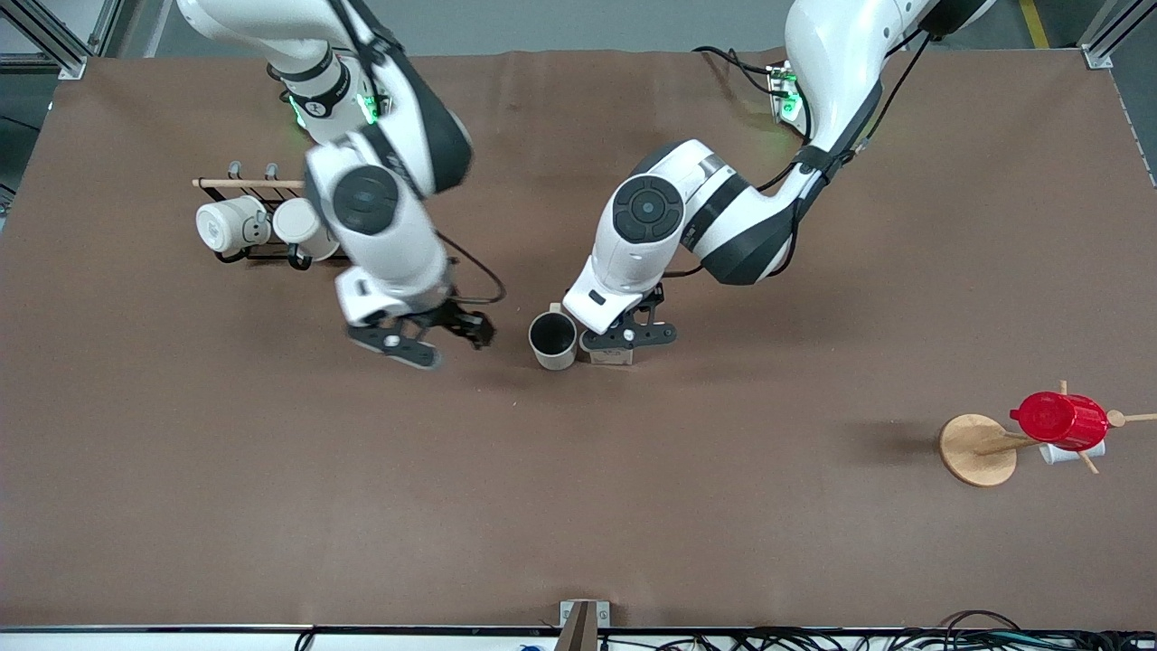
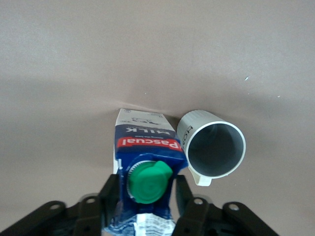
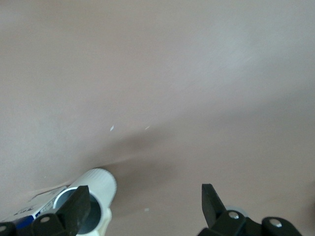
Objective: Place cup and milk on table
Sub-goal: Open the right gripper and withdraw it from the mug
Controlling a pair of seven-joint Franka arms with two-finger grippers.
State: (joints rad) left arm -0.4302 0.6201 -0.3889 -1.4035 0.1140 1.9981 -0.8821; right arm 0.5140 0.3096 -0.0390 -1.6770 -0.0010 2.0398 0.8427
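Left end effector [image 2: 145, 196] releases the milk [image 2: 145, 152] upright on the counter [image 1: 578, 506], touching the cup [image 1: 552, 339]. Right end effector [image 1: 425, 336] hangs spread wide beside them, holding nothing.

Table [image 1: 578, 506]: plain matte brown.
Milk carton [image 2: 145, 147]: dark blue top panel, red band with white "Pascual" lettering, round green cap [image 2: 148, 182], white-grey side with faint print.
Cup [image 2: 212, 147]: off-white outside, dark grey inside, faint dark lettering on its side.
Rack [image 1: 237, 185]: black wire, pale wooden rail; two white mugs [image 1: 262, 226] on it.
Mug tree [image 1: 981, 448]: light wood, round base; red cup [image 1: 1059, 419] on it.
Arms: white with black joints, black grippers.
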